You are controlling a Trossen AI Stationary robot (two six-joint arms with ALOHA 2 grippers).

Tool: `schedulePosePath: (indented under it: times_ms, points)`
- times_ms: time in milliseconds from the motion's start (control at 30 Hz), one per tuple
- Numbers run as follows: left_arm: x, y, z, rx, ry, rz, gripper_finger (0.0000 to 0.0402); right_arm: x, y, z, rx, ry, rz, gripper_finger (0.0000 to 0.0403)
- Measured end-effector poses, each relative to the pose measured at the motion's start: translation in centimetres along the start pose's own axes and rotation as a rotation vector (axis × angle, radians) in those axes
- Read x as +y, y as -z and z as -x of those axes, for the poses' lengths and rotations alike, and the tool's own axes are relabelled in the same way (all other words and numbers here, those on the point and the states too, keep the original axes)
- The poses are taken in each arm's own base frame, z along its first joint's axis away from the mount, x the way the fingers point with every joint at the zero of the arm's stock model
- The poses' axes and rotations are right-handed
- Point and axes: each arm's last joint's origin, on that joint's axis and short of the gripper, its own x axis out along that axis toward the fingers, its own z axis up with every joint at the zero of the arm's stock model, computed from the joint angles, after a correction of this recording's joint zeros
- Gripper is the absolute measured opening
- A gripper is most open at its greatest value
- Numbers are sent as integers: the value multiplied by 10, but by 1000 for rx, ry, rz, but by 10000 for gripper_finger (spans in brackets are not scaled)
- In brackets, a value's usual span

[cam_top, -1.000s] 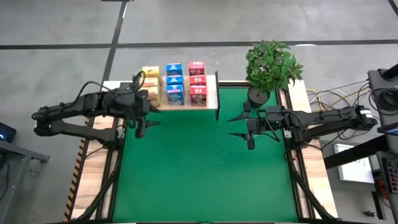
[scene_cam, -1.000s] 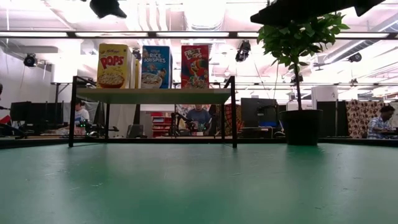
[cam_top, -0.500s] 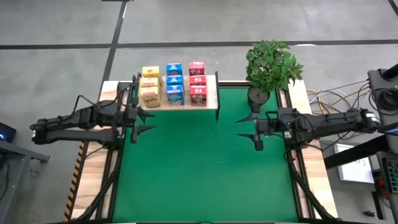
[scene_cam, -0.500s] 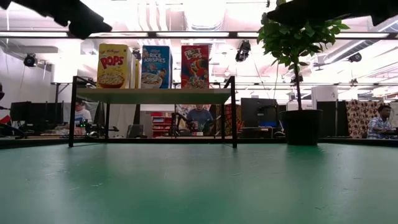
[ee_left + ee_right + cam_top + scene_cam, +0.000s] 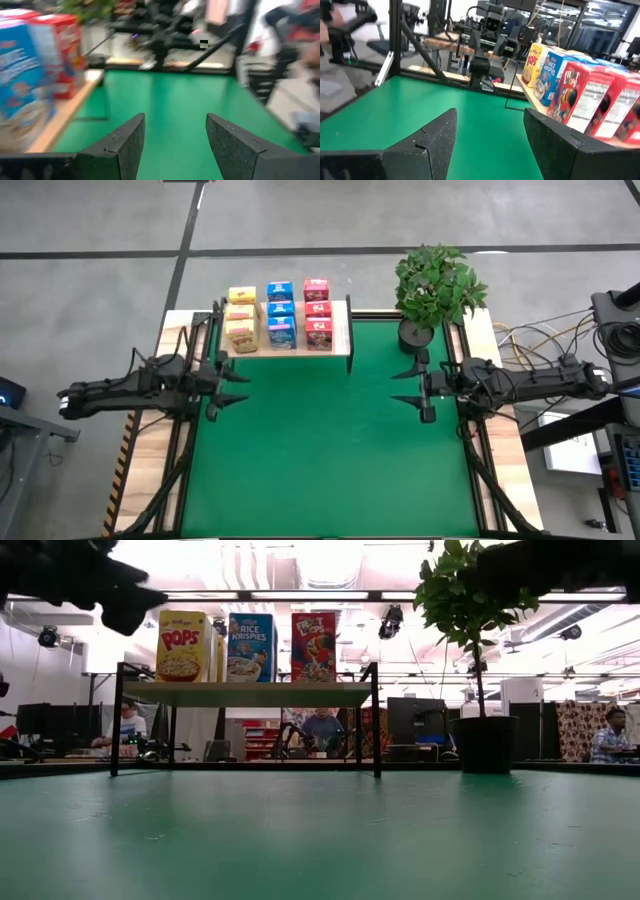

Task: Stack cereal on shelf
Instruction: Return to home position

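Left gripper (image 5: 231,387), right gripper (image 5: 403,388) face each other across green mat (image 5: 320,455); both half open, holding nothing.

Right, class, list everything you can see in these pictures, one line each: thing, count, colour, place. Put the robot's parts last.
cereal: nine boxes; three yellow, three blue, three red; in three rows by colour on the shelf
shelf: one; light wood with black posts; far left part of the mat
plant: one; green leaves, dark pot; far right corner
mat: one; green; covers the table top
table: one; pale wood rim; under the mat
people: about three; in the room behind the table
left end effector: one; dark; open and empty, above the mat's left edge
right end effector: one; dark; open and empty, above the mat's right side, near the plant
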Motion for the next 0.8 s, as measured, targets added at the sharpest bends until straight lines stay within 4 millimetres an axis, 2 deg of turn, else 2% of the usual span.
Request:
schedulePosePath:
  times_ms: [133,267,733,800]
  points:
    - [-3,7,2,-76,123,-36,188,3,13,5,-11,8,-44,221]
    - [-4,21,0,-84,152,-75,163,6,24,10,-20,12,-62,221]
    - [-4,60,-6,-66,260,-147,14,9,30,36,-183,44,-49,221]
    - [-4,64,-7,-72,273,-151,4,9,33,38,-195,46,-48,221]
